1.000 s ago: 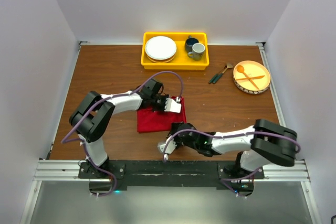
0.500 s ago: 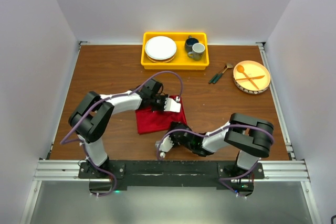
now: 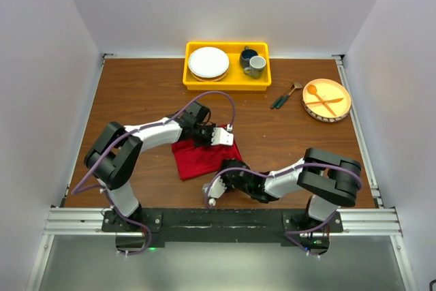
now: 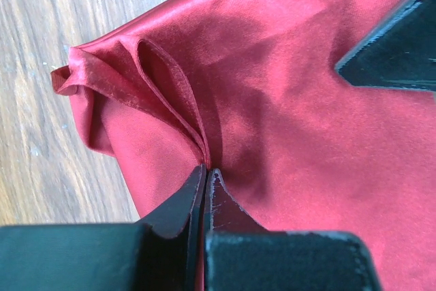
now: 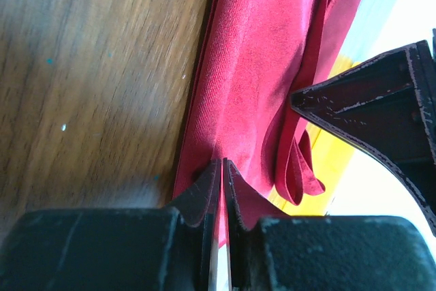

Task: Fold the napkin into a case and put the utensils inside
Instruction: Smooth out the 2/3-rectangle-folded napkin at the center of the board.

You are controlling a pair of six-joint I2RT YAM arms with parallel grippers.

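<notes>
Blk/white arms [image 3: 157, 129], purple cables [image 3: 216, 93], fingers [image 4: 180, 202] prob. scuffed

Brown wood-grain bench [image 3: 136, 93], rectangular, enclosed on three sides by plain white matte panels: back wall [image 3: 225, 5], left wall [image 3: 41, 86], right wall [image 3: 402, 66]. Silver slotted aluminium rail [image 3: 75, 219] runs along the bench's near edge, with a dull grey surface [image 3: 225, 264] below it. Lighting even and diffuse; shadows soft. Close views show fine pale specks in the wood.
</notes>
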